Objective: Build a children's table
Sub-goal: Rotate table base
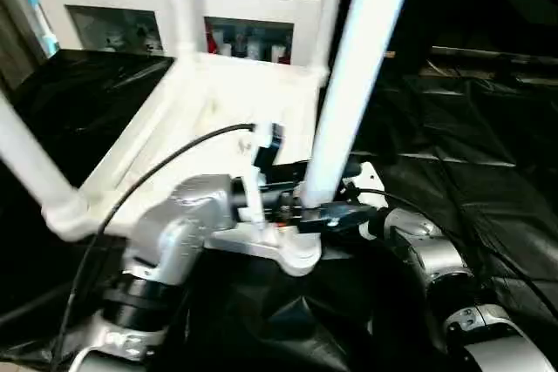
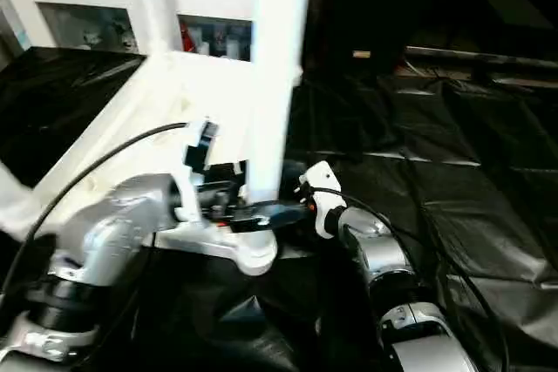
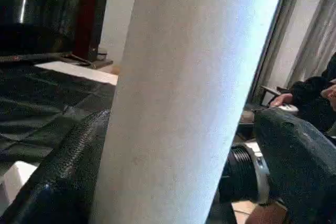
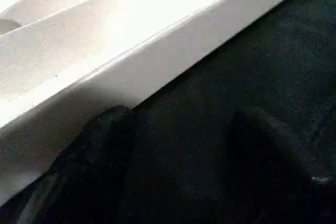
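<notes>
**Upturned table with legs standing, near leg between the left fingers**

The children's table [image 1: 218,102] lies top-down on black sheeting [image 1: 471,180], ribbed underside up, its white legs rising from the corner sockets. The near-right leg [image 1: 349,84] stands in the socket closest to the robot. The left gripper [image 1: 301,206] reaches across to this leg's base — in the left wrist view the tube [image 3: 189,98] passes between the two black fingers [image 3: 58,177], spread wide, one pad against it. The right gripper [image 4: 173,166] hangs over the sheeting just beside the tabletop's edge [image 4: 157,61], jaws parted and holding nothing. A glass-doored white cabinet [image 1: 183,15] stands behind.
</notes>
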Robot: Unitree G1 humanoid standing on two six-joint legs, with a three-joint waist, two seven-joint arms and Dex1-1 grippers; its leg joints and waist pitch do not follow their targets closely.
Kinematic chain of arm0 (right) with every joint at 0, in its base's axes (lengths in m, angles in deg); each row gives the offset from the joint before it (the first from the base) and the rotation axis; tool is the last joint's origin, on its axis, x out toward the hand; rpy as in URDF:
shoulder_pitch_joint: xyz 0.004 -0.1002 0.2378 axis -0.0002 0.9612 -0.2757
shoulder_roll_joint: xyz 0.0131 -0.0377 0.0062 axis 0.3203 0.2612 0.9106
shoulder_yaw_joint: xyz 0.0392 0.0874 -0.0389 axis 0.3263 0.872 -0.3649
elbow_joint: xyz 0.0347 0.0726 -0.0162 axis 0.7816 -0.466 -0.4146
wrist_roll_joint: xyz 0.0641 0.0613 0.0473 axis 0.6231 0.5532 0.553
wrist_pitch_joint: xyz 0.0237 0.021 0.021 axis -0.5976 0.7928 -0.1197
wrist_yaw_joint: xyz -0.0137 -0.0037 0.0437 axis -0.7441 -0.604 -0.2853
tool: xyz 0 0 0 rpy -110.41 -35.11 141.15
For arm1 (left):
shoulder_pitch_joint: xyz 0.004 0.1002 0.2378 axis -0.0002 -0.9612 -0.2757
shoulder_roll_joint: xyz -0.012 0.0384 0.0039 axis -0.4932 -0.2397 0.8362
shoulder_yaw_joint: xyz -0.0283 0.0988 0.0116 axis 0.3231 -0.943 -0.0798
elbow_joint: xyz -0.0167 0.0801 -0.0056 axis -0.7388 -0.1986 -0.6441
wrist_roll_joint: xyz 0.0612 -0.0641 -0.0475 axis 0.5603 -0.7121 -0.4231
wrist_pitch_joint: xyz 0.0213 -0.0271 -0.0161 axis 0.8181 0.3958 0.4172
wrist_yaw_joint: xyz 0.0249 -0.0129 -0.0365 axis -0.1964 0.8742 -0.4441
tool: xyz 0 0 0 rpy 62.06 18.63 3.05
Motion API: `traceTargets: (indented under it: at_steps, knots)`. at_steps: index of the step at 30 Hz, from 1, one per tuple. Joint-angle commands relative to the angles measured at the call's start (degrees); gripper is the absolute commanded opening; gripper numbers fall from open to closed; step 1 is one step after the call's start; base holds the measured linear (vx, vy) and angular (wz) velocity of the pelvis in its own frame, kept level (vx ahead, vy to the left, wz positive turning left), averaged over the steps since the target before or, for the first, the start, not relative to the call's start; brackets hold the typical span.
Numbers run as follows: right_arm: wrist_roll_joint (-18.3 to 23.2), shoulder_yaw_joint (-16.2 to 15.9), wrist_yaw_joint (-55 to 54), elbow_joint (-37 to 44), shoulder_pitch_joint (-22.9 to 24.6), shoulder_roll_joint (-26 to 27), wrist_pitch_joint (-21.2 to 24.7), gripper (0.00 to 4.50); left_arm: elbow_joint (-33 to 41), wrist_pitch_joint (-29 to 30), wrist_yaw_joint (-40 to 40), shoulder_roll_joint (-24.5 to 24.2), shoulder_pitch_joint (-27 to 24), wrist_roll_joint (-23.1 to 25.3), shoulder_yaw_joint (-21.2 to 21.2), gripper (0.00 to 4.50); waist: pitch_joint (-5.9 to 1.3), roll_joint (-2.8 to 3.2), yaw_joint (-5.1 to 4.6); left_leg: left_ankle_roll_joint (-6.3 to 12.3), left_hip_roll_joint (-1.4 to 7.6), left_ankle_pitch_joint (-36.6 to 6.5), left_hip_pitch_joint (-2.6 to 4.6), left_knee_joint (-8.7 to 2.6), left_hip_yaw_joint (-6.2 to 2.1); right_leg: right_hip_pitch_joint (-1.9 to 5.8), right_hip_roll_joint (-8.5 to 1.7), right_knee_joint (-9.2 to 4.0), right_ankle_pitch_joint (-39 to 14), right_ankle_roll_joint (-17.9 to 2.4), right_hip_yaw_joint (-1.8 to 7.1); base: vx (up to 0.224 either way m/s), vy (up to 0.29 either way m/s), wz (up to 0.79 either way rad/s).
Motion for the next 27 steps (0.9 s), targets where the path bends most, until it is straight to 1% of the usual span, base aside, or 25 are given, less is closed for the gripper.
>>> traceTargets:
  at_steps: [1, 2, 3, 5, 6, 9, 11, 12, 14, 15, 16, 17, 19, 20, 21, 22, 23, 24, 25, 26, 27]
  knots:
    - [1.09, -2.11, 3.18, 2.04, -0.44, 2.93, -1.23, 3.51, -0.44, -1.36, -0.65, 1.97, 1.50, 1.17, -3.12, 4.47, -3.89, 0.76, 0.48, -0.13, 1.43, -20.51, 1.05, -4.17, -0.88, 2.32, -1.47, -4.29, -14.84, -13.93, 0.78, 0.000, 0.000, 0.00]
    - [1.06, -2.12, 3.22, 2.04, -0.41, 2.93, -1.26, 3.51, -0.53, -1.60, -0.71, 2.10, 1.48, 1.29, -3.19, 4.47, -3.89, 0.68, 0.48, -0.01, 1.44, -20.32, 1.02, -4.17, -0.87, 2.34, -1.49, -4.30, -14.67, -13.99, 0.78, 0.000, 0.000, 0.00]
    - [0.94, -2.15, 3.27, 2.00, -0.37, 2.91, -1.36, 3.51, -0.73, -2.15, -0.84, 2.35, 1.44, 1.55, -3.32, 4.47, -3.95, 0.77, 0.54, 0.18, 1.46, -19.81, 1.03, -4.13, -0.83, 2.33, -1.50, -4.24, -13.95, -14.19, 0.80, 0.000, 0.000, 0.00]
    - [0.62, -2.19, 3.34, 1.55, -0.42, 3.06, -1.78, 3.51, -1.45, -4.12, -1.84, 2.81, 1.10, 2.81, -3.20, 4.47, -3.94, 0.75, 0.57, 0.44, 1.48, -19.34, 0.97, -4.14, -0.83, 2.39, -1.51, -4.21, -13.31, -14.41, 0.78, 0.000, 0.000, 0.00]
    - [0.62, -2.19, 3.34, 1.55, -0.42, 3.06, -1.78, 3.51, -1.45, -4.12, -1.84, 2.81, 1.10, 2.81, -3.20, 4.47, -3.94, 0.61, 0.54, 0.56, 1.53, -19.25, 0.93, -4.15, -0.82, 2.40, -1.52, -4.24, -13.17, -14.42, 0.78, 0.000, 0.000, 0.00]
    - [-0.46, -2.07, 2.00, 0.15, -0.89, 3.34, -3.19, 3.51, -3.60, -7.08, -4.50, 3.20, 1.08, 5.96, -2.83, 4.47, -3.99, 0.53, 0.50, 0.90, 1.55, -18.99, 0.78, -4.11, -0.87, 2.48, -1.64, -4.17, -13.17, -14.15, 0.79, 0.000, 0.000, 0.00]
    - [-1.35, -1.85, -0.20, -0.55, -1.21, 3.34, -4.56, 3.51, -5.49, -9.00, -6.28, 2.59, 1.48, 8.60, -2.81, 4.47, -3.92, 0.55, 0.56, 0.91, 1.51, -19.06, 0.87, -4.11, -0.81, 2.33, -1.63, -4.25, -13.81, -13.97, 0.81, 0.000, 0.000, 0.00]
    - [-1.60, -1.59, -1.23, -0.93, -1.38, 3.34, -5.14, 3.51, -6.57, -10.03, -6.95, 2.27, 1.73, 9.76, -2.81, 4.47, -3.94, 0.38, 0.58, 0.91, 1.56, -18.93, 0.89, -4.12, -0.81, 2.24, -1.62, -4.33, -13.93, -13.73, 0.81, 0.000, 0.000, 0.00]
    - [-1.38, -0.01, -4.35, -0.88, -1.60, 3.13, -6.28, 3.51, -9.28, -13.00, -8.31, 0.56, 2.27, 12.99, -2.62, 4.47, -3.90, 0.46, 0.66, 0.69, 1.52, -19.42, 0.97, -4.19, -0.89, 2.14, -1.66, -4.34, -15.10, -13.23, 0.79, 0.000, 0.000, 0.00]
    - [-1.33, 0.06, -4.39, -0.82, -1.58, 3.11, -6.26, 3.51, -9.33, -13.11, -8.33, 0.48, 2.27, 13.09, -2.61, 4.47, -3.86, 0.47, 0.58, 0.52, 1.46, -19.81, 0.85, -4.23, -0.92, 2.16, -1.67, -4.35, -15.88, -12.83, 0.81, 0.000, 0.000, 0.00]
    - [-0.71, 0.88, -4.87, -0.08, -1.34, 2.91, -6.10, 3.51, -9.82, -14.34, -8.60, -0.45, 2.23, 14.31, -2.55, 4.47, -3.89, 0.47, 0.68, 0.45, 1.48, -19.82, 0.87, -4.27, -1.01, 2.23, -1.73, -4.40, -16.14, -12.64, 0.78, 0.000, 0.000, 0.00]
    - [-0.25, 1.54, -4.90, 0.78, -0.89, 2.52, -6.15, 3.51, -10.16, -15.28, -8.40, -1.27, 2.04, 15.03, -2.50, 4.47, -3.92, 0.41, 0.72, 0.41, 1.55, -19.78, 0.99, -4.24, -0.93, 2.05, -1.72, -4.40, -15.79, -12.68, 0.84, 0.000, 0.000, 0.00]
    - [1.26, 2.90, -3.50, 4.23, 1.24, 1.35, -5.82, 3.51, -9.38, -15.99, -6.05, -2.81, 0.84, 14.69, -2.39, 4.47, -3.87, 0.40, 1.15, 0.77, 1.62, -19.42, 0.98, -4.29, -0.83, 2.05, -1.69, -4.31, -15.05, -12.43, 0.97, 0.000, 0.000, 0.00]
    - [2.13, 3.78, -2.57, 6.85, 3.06, 0.36, -5.53, 3.51, -9.16, -16.02, -5.20, -3.27, 0.08, 14.31, -2.13, 4.47, -3.86, 0.42, 1.09, 0.76, 1.64, -19.23, 0.90, -4.33, -0.85, 2.07, -1.66, -4.20, -14.84, -12.56, 0.94, 0.000, 0.000, 0.00]
    - [2.42, 4.03, -1.98, 8.15, 4.07, -0.19, -5.39, 3.51, -9.38, -16.29, -5.24, -3.26, -0.24, 14.34, -2.05, 4.47, -3.85, 0.63, 1.40, 0.83, 1.70, -19.02, 1.12, -4.30, -0.74, 1.94, -1.56, -4.22, -14.18, -12.44, 0.99, 0.000, 0.000, 0.00]
    - [2.42, 4.03, -1.98, 8.15, 4.07, -0.19, -5.39, 3.51, -9.38, -16.29, -5.24, -3.26, -0.24, 14.34, -2.05, 4.47, -3.82, 0.54, 1.47, 0.87, 1.69, -18.91, 1.10, -4.32, -0.72, 1.96, -1.50, -4.27, -13.85, -12.45, 0.99, 0.000, 0.000, 0.00]
    - [2.84, 4.49, -1.95, 11.18, 6.13, -1.21, -5.10, 3.51, -9.89, -16.42, -5.11, -3.54, -0.78, 13.82, -1.51, 4.47, -3.86, 0.80, 1.66, 0.67, 1.66, -19.05, 1.13, -4.31, -0.68, 1.93, -1.53, -4.20, -13.89, -12.70, 1.00, 0.000, 0.000, 0.00]
    - [3.47, 5.00, -1.83, 13.92, 7.89, -2.04, -4.39, 3.51, -10.22, -16.73, -5.17, -3.74, -1.32, 13.43, -0.93, 4.47, -3.77, 0.86, 1.85, 0.56, 1.62, -19.20, 1.21, -4.33, -0.58, 1.89, -1.44, -4.39, -13.74, -12.35, 1.09, 0.000, 0.000, 0.00]
    - [3.85, 5.22, -1.84, 15.11, 8.61, -2.39, -3.94, 3.51, -10.42, -17.01, -5.23, -3.82, -1.55, 13.30, -0.63, 4.47, -3.76, 0.57, 1.85, 0.63, 1.56, -19.55, 1.05, -4.37, -0.63, 2.01, -1.43, -4.39, -14.36, -11.97, 1.05, 0.000, 0.000, 0.00]
    - [4.14, 5.67, -2.16, 16.55, 9.60, -2.87, -3.49, 3.51, -10.51, -16.94, -5.01, -4.28, -2.05, 13.27, -0.48, 4.47, -3.74, 0.80, 1.81, 0.61, 1.52, -19.83, 1.08, -4.41, -0.63, 1.95, -1.42, -4.50, -14.94, -11.84, 1.05, 0.000, 0.000, 0.00]
    - [4.16, 5.71, -2.18, 16.67, 9.69, -2.91, -3.45, 3.51, -10.51, -16.96, -4.98, -4.32, -2.10, 13.27, -0.47, 4.47, -3.76, 0.63, 1.77, 0.48, 1.48, -20.58, 1.10, -4.38, -0.66, 1.84, -1.41, -4.59, -16.69, -11.38, 1.00, 0.000, 0.000, 0.00]
